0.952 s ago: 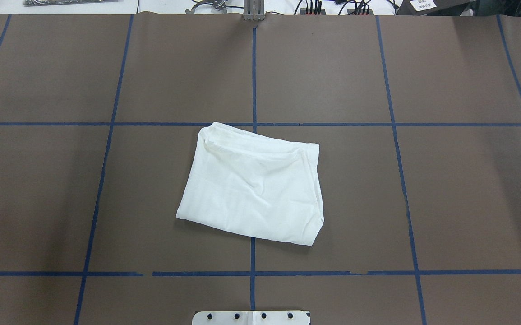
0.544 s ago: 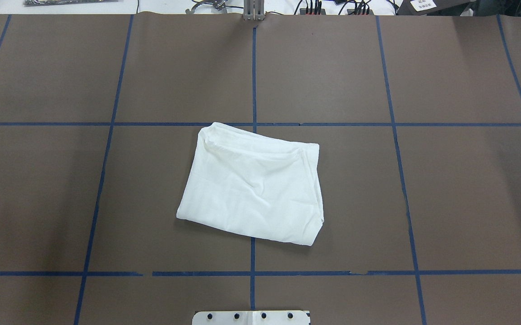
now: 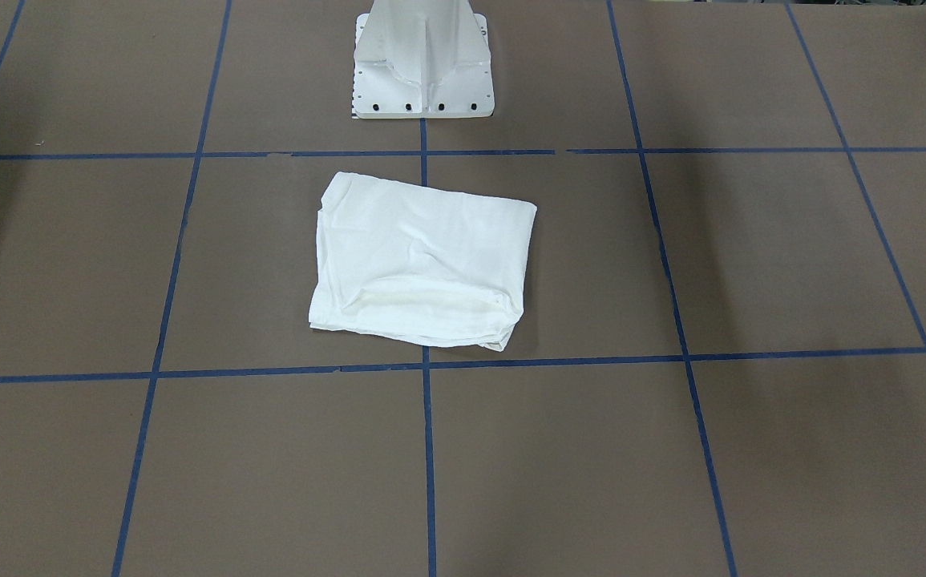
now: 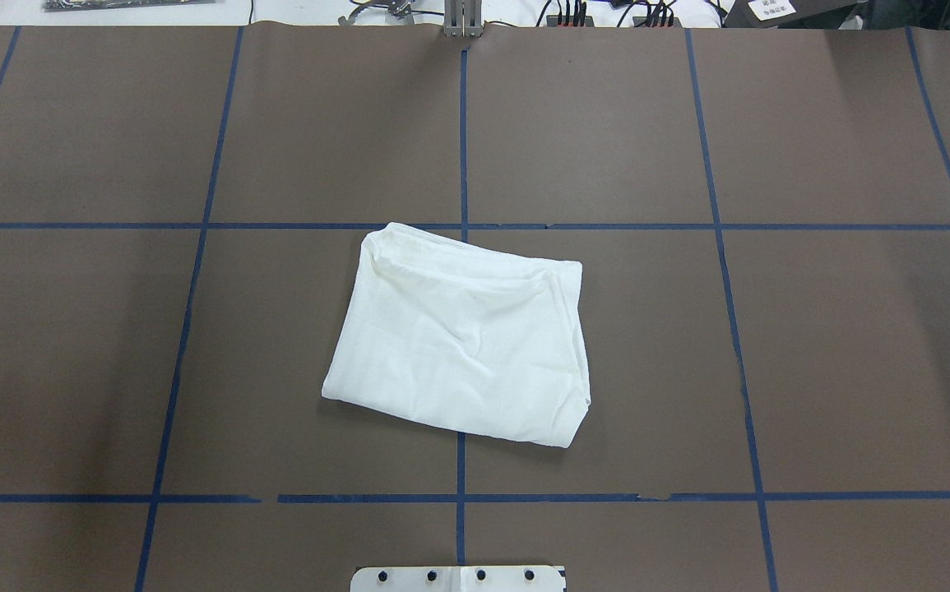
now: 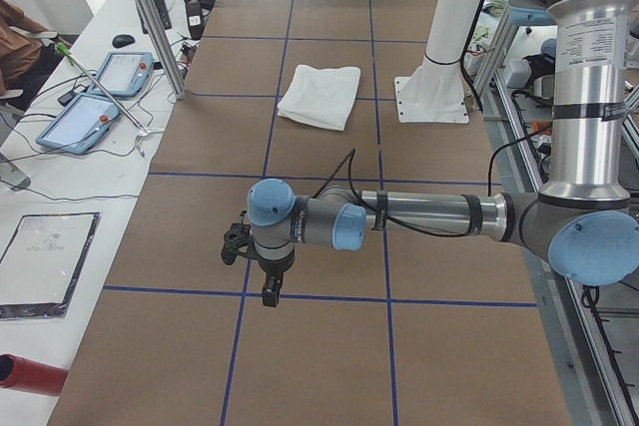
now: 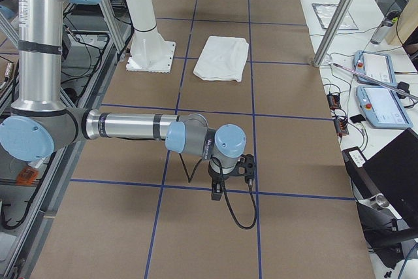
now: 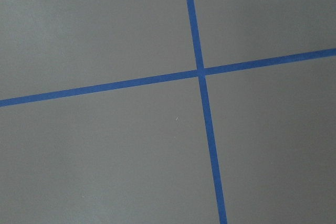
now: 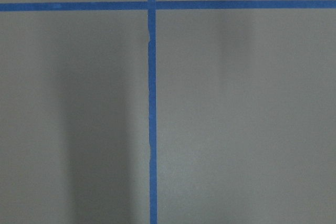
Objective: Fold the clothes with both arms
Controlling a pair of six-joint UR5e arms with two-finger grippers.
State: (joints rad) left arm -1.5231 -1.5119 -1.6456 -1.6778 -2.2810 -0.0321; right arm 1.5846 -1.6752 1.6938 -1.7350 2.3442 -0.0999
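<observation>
A white folded T-shirt (image 4: 462, 337) lies flat on the brown paper-covered worktop (image 4: 771, 329), a rough, slightly skewed rectangle just below the middle of the overhead view. It lies across the central line of blue tape (image 4: 463, 123), and one thick rolled edge runs along its upper side in that view. In the front-facing view the same shirt (image 3: 422, 260) sits centre frame, below the white metal pedestal base (image 3: 422, 64) at the top edge, apart from it.

Neither arm touches the cloth. In the view from the left end, the grey tube left arm (image 5: 419, 214) with light-blue joint caps stretches across the lower middle of the frame, and its black left hand (image 5: 270, 294) points down over a tape line, well apart from the shirt (image 5: 319, 97) in the upper middle. How far the fingers are parted cannot be told. From the right end, the right arm (image 6: 130, 125) reaches likewise, and its black right hand (image 6: 217, 191) hangs low in the frame, its opening also impossible to judge. Nothing can be seen in either hand. Both wrist views show only bare worktop and crossing tape.
</observation>
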